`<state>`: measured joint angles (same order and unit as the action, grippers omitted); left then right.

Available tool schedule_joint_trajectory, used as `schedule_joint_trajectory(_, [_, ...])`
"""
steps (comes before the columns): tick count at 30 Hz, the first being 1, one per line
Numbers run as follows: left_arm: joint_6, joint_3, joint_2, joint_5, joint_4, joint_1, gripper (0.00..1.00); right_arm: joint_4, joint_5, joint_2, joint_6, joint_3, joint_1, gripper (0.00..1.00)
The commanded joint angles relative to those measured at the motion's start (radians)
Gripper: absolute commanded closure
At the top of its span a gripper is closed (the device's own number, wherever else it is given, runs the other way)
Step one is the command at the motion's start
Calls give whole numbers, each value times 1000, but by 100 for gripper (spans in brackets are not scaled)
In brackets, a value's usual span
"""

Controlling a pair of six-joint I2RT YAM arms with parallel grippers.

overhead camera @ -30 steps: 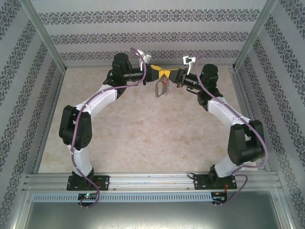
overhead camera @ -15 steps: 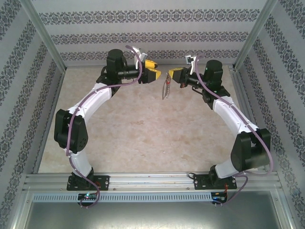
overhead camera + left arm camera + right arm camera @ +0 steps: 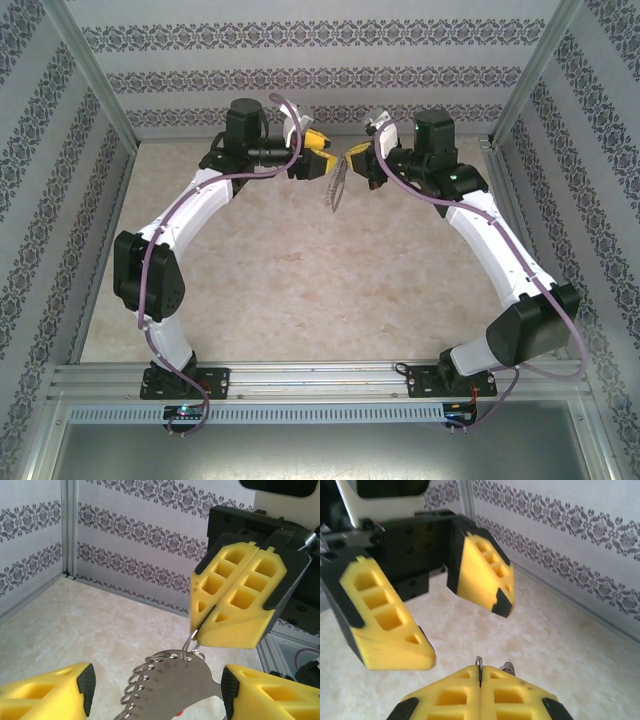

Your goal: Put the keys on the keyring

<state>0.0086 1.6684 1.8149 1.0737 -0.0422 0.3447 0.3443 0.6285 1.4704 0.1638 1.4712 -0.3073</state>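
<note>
Keyring (image 3: 336,188) dangling long-axis-down over the far counter (image 3: 300,280), pinched at its top by the clenched right end effector (image 3: 354,158), straight ahead of the released, nearer left end effector (image 3: 321,156), red key (image 3: 181,713) low on it.

You are working in a robot lab cell. Your left arm (image 3: 190,215) and right arm (image 3: 497,247) are bolted to an aluminium rail (image 3: 320,378) at the near edge of a marble-look counter (image 3: 300,290). Aluminium posts (image 3: 95,70) frame the cell, and its walls (image 3: 320,80) are flat panels printed with bands of damask wallpaper. Purple cables (image 3: 147,282) run along the arms, and a slotted cable duct (image 3: 320,413) lies just in front of the rail.
</note>
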Motion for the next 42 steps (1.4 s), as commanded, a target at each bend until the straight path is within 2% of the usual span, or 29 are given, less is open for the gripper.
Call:
schedule_joint_trajectory(1, [86,53,3,53,-112,-8,31,96,-60,7,103,35,-13,100])
schedule_joint_trajectory(11, [141,115,40,114,-234,4,32,96,57,2,91,10,3,100])
schedule_joint_trajectory(16, [152,133,59,122,-256,15,35,95,77,0,85,3,10,100])
schedule_joint_trajectory(26, [152,175,99,142,-274,42,35,72,156,7,63,-10,24,100])
schedule_joint_trajectory(34, [138,182,109,166,-258,51,36,54,178,7,50,-17,29,100])
schedule_joint_trajectory(42, [60,160,107,204,-156,54,41,36,201,3,37,-25,39,100])
